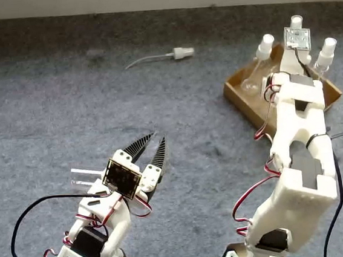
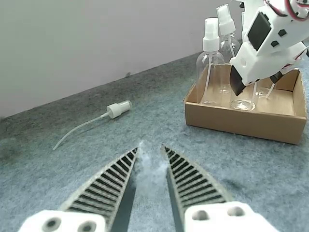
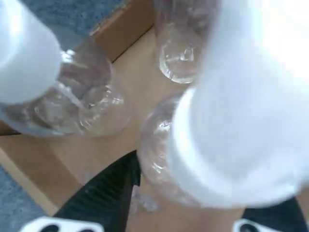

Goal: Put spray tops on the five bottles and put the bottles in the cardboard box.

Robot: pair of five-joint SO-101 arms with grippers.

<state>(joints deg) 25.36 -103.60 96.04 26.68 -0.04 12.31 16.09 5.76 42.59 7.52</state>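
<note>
A loose spray top (image 1: 182, 52) (image 2: 118, 108) with its long tube lies on the grey mat, ahead of my left gripper (image 1: 157, 136) (image 2: 150, 149). That gripper is open and holds nothing. The cardboard box (image 1: 238, 98) (image 2: 241, 123) stands at the far right with topped bottles (image 1: 266, 43) (image 2: 211, 63) upright in it. My right gripper (image 3: 193, 203) (image 2: 246, 84) is down in the box. Its black fingers (image 3: 106, 193) are open around one topped bottle (image 3: 231, 121) (image 2: 242, 102) that stands on the box floor.
The right arm (image 1: 297, 110) stretches over the box's near side. A pale wall (image 2: 96, 43) runs behind the mat's far edge. Open grey mat (image 1: 209, 137) lies between the two arms and around the spray top.
</note>
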